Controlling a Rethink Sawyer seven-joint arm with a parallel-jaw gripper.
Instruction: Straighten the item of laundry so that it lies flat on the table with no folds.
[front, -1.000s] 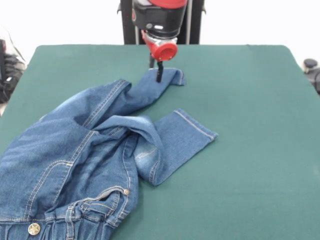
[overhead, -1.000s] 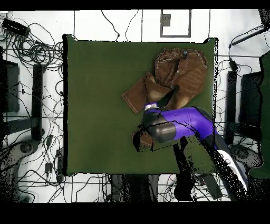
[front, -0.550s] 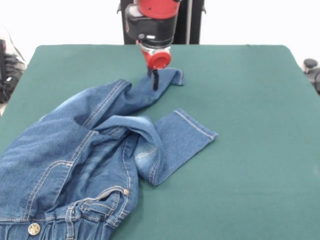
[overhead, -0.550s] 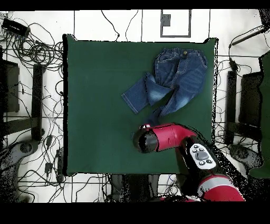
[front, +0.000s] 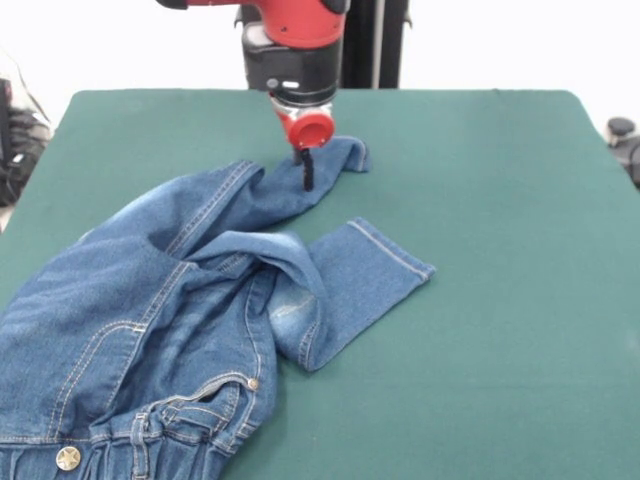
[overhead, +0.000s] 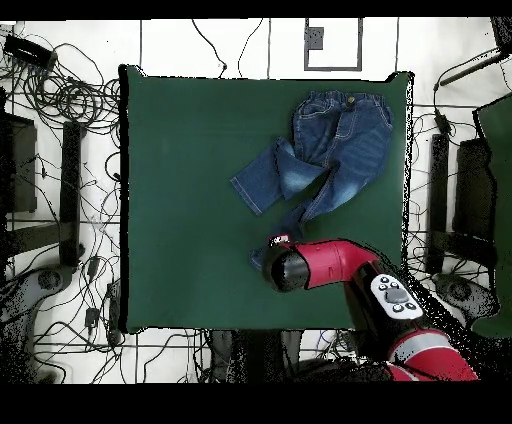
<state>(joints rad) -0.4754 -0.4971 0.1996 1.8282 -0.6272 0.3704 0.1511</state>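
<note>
The blue jeans (front: 180, 320) lie crumpled at the near left of the green table (front: 500, 200). The waistband with its metal button is at the bottom left edge. One leg is folded across and ends in a cuff (front: 395, 258) near the middle. The other leg runs toward the far side, to a cuff (front: 345, 152). My gripper (front: 307, 172) comes down from the red wrist and touches this far leg just short of its cuff. In the overhead view the jeans (overhead: 335, 140) lie at the upper right and the arm (overhead: 300, 265) covers the far leg's end.
The table's right half in the front view is bare green cover. Cables and equipment (overhead: 60, 150) lie on the floor around the table (overhead: 180, 180). A dark object (front: 622, 130) stands off the table's right edge.
The gripper has moved away from the waistband toward the far cuff, and lower onto the cloth. The jeans lie as before.
</note>
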